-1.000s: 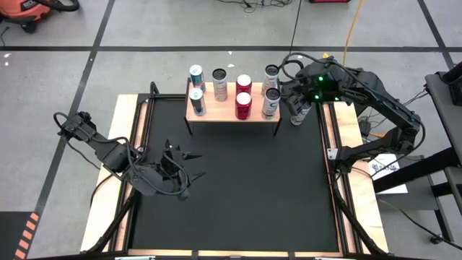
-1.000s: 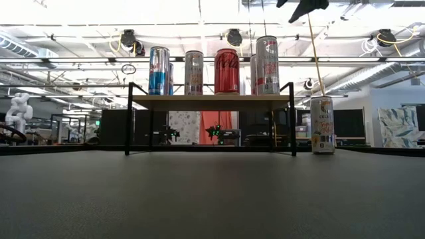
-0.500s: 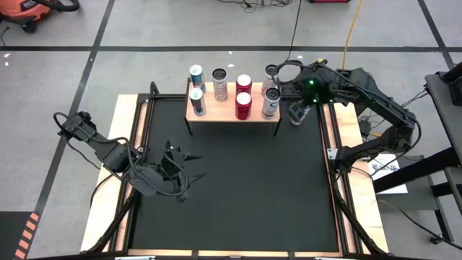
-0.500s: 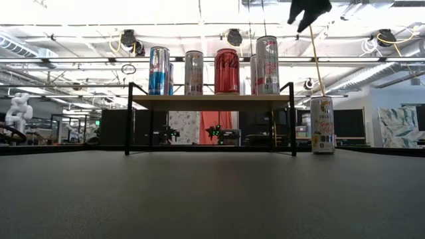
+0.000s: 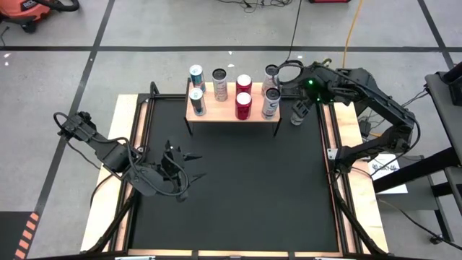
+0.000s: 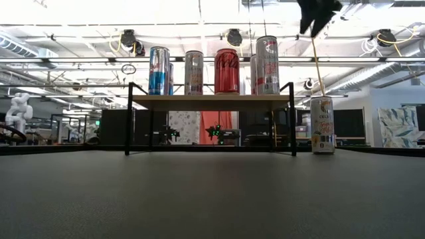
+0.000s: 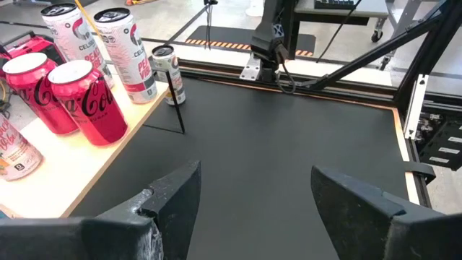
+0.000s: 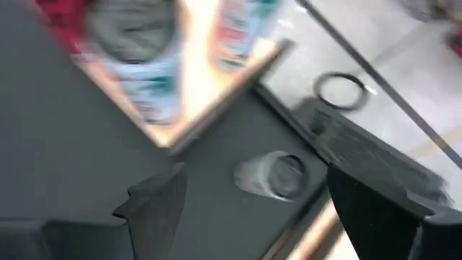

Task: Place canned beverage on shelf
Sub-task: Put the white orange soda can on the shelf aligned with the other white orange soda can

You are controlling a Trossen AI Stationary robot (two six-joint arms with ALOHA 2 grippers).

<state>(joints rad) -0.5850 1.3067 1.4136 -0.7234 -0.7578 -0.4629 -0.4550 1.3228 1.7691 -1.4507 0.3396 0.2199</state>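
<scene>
A pale canned beverage point(image 6: 323, 125) stands upright on the black mat just right of the shelf point(image 5: 231, 114). It also shows in the high view point(image 5: 297, 114) and from above in the right wrist view point(image 8: 274, 175). The light-wood shelf on black legs point(image 6: 211, 102) carries several upright cans. My right gripper point(image 5: 303, 100) hangs open above the loose can point(image 8: 249, 189), tipped downward, touching nothing. It enters the low view at the top point(image 6: 317, 14). My left gripper point(image 5: 177, 156) waits open over the mat's left side point(image 7: 254, 173).
On the shelf stand blue-silver cans point(image 5: 196, 100), red cans point(image 5: 243, 105) and white cans point(image 5: 271, 101); the rightmost are close to the loose can. Wooden strips point(image 5: 330, 166) frame the mat. The mat in front of the shelf point(image 5: 238, 188) is bare.
My right gripper has tipped further downward and rolled a little above the loose can, sinking slightly. The can and the shelf's cans stand as before.
</scene>
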